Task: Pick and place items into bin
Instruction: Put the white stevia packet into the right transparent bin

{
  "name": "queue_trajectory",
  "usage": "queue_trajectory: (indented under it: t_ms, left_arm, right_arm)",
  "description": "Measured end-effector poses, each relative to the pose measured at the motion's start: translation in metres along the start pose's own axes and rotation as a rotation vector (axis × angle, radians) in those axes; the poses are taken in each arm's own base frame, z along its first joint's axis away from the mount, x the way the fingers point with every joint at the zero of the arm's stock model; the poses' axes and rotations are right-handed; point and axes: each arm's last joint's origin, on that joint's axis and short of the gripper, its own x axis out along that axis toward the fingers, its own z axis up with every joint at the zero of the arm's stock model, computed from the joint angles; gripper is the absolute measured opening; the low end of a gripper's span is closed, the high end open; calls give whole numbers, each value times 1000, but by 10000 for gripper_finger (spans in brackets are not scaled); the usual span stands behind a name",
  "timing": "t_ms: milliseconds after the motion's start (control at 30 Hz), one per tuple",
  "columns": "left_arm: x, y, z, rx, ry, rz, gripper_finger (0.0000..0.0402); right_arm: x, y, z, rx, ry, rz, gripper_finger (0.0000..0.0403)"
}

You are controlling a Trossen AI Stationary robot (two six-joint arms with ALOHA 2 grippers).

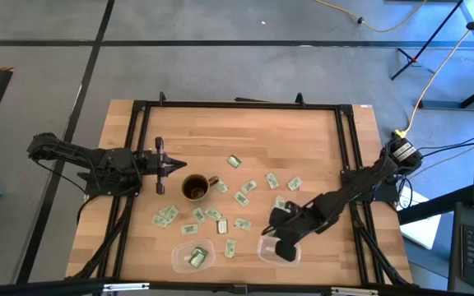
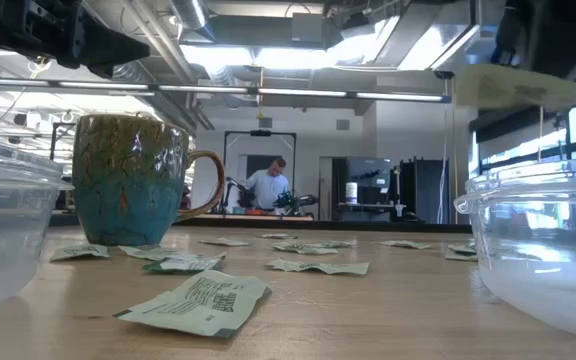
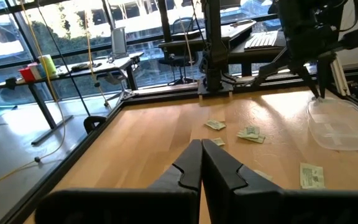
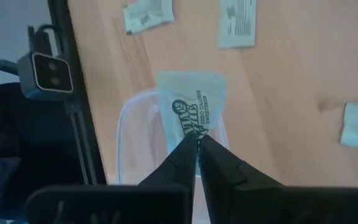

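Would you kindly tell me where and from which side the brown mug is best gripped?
Judging from above, take the mug at its handle or across its open rim, coming straight down: it stands upright, and the handle sticks out toward the right arm's side.

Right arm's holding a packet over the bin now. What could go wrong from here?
1. The right gripper pinches the packet only by one edge, so it may slip or swing before release.
2. The packet hangs near the rim of the clear bin; dropped here, it could catch the rim and land on the table.
3. That bin looks light and shallow; lowering the arm into it might push it out of place.
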Motion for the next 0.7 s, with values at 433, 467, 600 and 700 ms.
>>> queue_trajectory:
  t_ms: [433,467,600,700]
  left_arm:
    - [4,-2,-3,33,36,0,4]
    - [5,-2,-4,43,40,2,4]
    - [6,-3,-5,54,52,2,7]
    - [6,-3,-5,55,54,1,8]
  right_arm:
    - [7,19,-24,-58,20,39,23]
    - [8,20,-26,-63,20,33,23]
    - [17,24,-32,-77,29,31,23]
    - [26,24,-36,-84,43,14,23]
